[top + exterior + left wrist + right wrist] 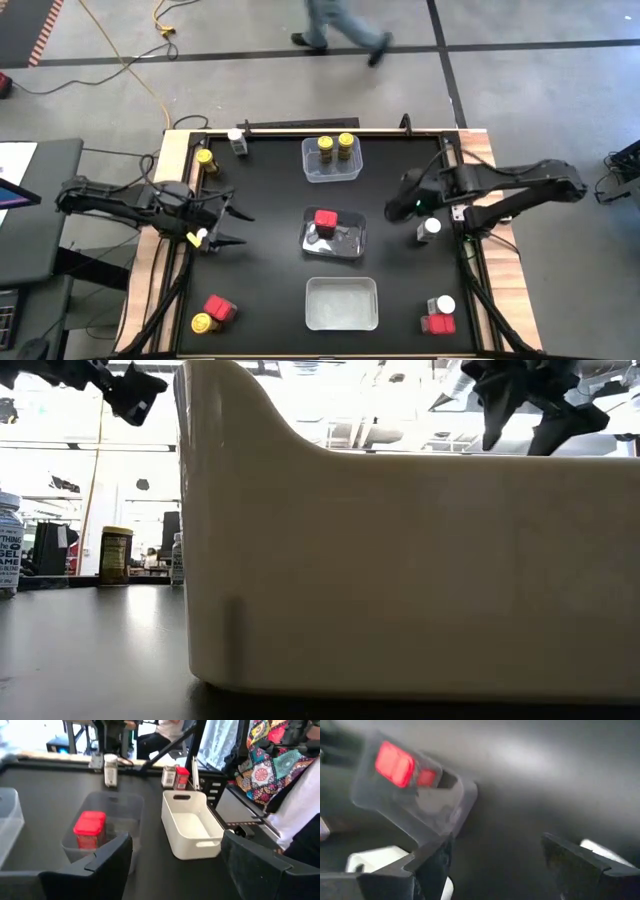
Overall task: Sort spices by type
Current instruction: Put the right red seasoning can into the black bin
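From above, the black desk (270,200) carries three tubs in a column down its middle. The far tub (332,160) holds two yellow-capped amber jars (335,149) side by side. The middle tub (335,235) holds one red tin (325,220). The near tub (342,303) holds nothing. Loose spices lie around: a white-capped jar (237,142) and a yellow-capped jar (206,159) at the far left, a red tin beside a yellow-capped jar (212,312) at the near left, a white-capped jar by a red tin (439,314) at the near right, and another white-capped jar (429,228) just beside the right gripper (412,205). The left gripper (232,226) hovers left of the middle tub, fingers spread.

At desk height, a pale tub wall (420,570) fills most of the frame; an amber jar (116,555) stands beyond.

The left wrist camera shows its spread, empty fingers (107,862), the tin in its tub (90,827), and the vacant near tub (190,822).

The right wrist camera shows spread fingers (427,865) pinching nothing, with the tin's tub (415,795) ahead.
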### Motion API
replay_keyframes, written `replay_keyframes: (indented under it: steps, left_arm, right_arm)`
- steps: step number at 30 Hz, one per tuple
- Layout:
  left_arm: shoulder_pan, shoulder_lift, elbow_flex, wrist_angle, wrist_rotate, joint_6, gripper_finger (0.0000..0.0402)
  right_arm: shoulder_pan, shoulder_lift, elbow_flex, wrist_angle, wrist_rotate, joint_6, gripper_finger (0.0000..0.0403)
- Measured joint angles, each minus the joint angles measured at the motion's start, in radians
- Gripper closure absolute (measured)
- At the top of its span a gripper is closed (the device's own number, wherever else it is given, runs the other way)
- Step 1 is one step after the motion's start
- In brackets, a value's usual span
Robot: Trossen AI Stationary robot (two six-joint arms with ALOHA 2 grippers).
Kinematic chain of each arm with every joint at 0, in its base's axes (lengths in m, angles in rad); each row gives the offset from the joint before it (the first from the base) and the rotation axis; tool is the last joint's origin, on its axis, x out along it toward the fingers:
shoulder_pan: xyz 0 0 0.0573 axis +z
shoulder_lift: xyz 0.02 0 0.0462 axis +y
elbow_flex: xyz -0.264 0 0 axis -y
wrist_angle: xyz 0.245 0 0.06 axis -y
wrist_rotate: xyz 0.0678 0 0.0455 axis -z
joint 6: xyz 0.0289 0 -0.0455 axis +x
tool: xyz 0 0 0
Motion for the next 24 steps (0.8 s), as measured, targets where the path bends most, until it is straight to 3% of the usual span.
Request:
replay_keyframes:
  steps: [10,17,24]
  left_arm:
    - [-0.097,-0.028,0.000,-0.009,-0.007,0.000,0.0109]
    - [-0.123,-0.034,0.001,-0.010,-0.054,-0.004,0.0110]
    - [-0.123,-0.031,0.001,-0.025,-0.146,-0.125,0.0109]
  right_arm:
    - [0.118,0.215,0.081,0.007,-0.002,0.053,0.0078]
    - [0.135,0.296,0.150,0.011,-0.003,-0.140,0.0078]
    - [0.134,0.342,0.150,0.010,-0.053,-0.288,0.0078]
